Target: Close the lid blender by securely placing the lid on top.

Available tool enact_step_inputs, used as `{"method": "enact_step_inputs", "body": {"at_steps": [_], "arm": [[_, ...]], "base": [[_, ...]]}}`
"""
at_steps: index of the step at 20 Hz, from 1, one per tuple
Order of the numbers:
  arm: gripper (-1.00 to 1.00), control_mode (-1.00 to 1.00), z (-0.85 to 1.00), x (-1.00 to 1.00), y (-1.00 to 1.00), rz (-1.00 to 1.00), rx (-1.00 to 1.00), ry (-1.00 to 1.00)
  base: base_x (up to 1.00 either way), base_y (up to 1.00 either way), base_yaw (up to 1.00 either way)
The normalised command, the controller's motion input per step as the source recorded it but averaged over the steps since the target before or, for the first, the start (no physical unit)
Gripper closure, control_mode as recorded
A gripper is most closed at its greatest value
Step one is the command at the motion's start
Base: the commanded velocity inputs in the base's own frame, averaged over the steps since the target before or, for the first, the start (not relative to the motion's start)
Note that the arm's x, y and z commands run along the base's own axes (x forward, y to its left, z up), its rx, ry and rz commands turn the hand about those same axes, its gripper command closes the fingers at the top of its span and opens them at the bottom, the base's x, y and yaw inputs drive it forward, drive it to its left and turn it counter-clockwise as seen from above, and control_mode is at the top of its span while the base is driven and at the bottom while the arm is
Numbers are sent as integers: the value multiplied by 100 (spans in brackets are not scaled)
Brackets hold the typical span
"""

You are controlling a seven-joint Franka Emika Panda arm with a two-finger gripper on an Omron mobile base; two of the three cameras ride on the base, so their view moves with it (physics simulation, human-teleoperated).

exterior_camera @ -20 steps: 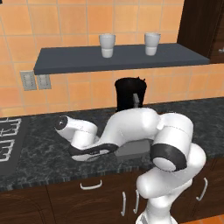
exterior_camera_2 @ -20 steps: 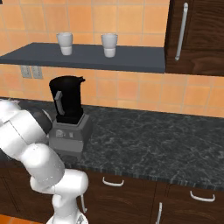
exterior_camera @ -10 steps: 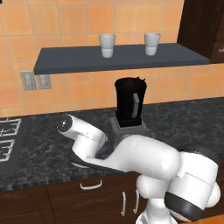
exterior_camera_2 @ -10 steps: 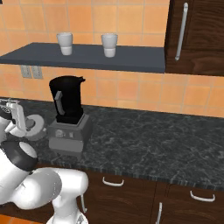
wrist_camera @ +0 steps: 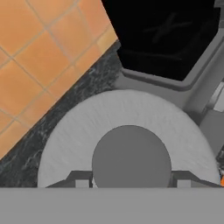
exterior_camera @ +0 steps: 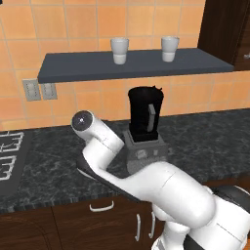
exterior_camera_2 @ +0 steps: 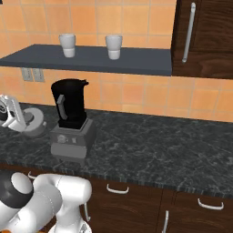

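One tall black blender jar with a grey side handle [exterior_camera: 145,115] stands upright on its boxy grey base on the dark speckled stone counter [exterior_camera: 205,132], close to the orange tiled wall. In the right base view the same blender [exterior_camera_2: 69,118] shows its open top, with no cover on it, and small controls on the front of the base.

One small round light-grey lid [exterior_camera_2: 32,122] is held tipped steeply above the counter just beside the blender, on the side away from the dark cabinet [exterior_camera_2: 205,38]. The hand view looks down on this lid [wrist_camera: 78,127], its round darker knob at the centre, with the blender base and black jar [wrist_camera: 166,35] just beyond it.

The gripper [wrist_camera: 131,183] holds the lid by its knob, its two grey fingertips [wrist_camera: 79,180] standing one on each side of the knob.

Two white cups [exterior_camera: 119,50] stand apart on one dark grey wall shelf [exterior_camera: 73,68] above the blender. Two pale wall outlets [exterior_camera: 40,90] sit side by side under the shelf's end.
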Motion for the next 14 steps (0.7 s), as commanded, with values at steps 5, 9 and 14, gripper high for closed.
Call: {"method": "enact_step_inputs", "body": {"at_steps": [5, 9, 14], "arm": [[100, -100, 81, -25, 6, 19, 0, 1], [100, -100, 78, -22, 0, 25, 0, 1], [100, -100, 84, -32, 0, 29, 0, 0]], "base": [[0, 0, 0], [0, 0, 0], [0, 0, 0]]}}
